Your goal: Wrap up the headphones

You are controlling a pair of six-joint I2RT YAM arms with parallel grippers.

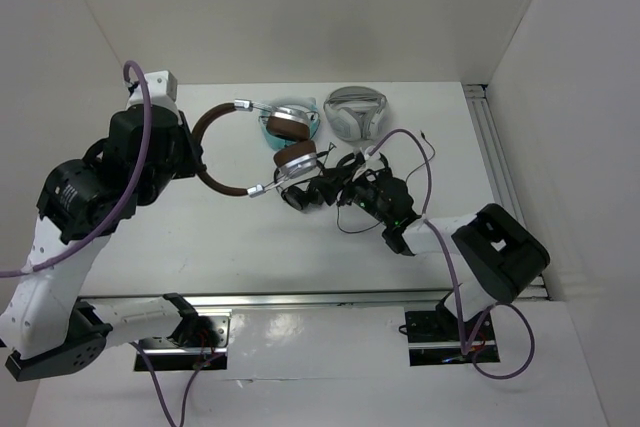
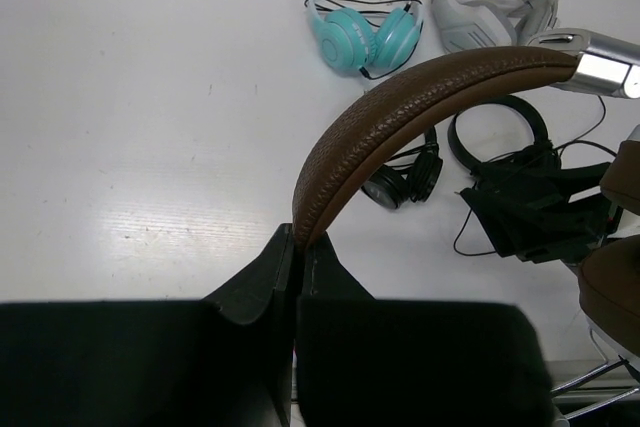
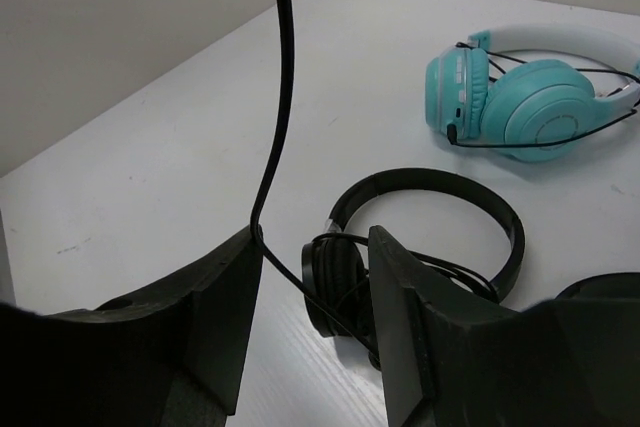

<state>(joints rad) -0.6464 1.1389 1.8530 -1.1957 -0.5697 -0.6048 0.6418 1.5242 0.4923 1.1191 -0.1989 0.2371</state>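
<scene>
The headphones [image 1: 240, 107] hang off the table, brown leather headband [image 2: 420, 97] arched, silver cups with brown pads [image 1: 296, 158] towards the middle. My left gripper [image 2: 298, 239] is shut on the headband's middle, at the left in the top view [image 1: 198, 164]. The thin black cable [image 3: 281, 67] comes down across my right gripper's left fingertip [image 3: 250, 247] and runs on between the fingers. My right gripper [image 3: 312, 232] is open, low over the small black pairs, right of the cups [image 1: 355, 179]. More cable loops on the table [image 1: 341, 219].
A teal pair [image 2: 365, 27] and a white-grey pair [image 2: 495, 2] lie at the back. Two small all-black pairs [image 2: 405, 179] [image 2: 500, 132] lie under and beside my right gripper. White walls enclose the table; a rail runs along the right edge [image 1: 497, 162].
</scene>
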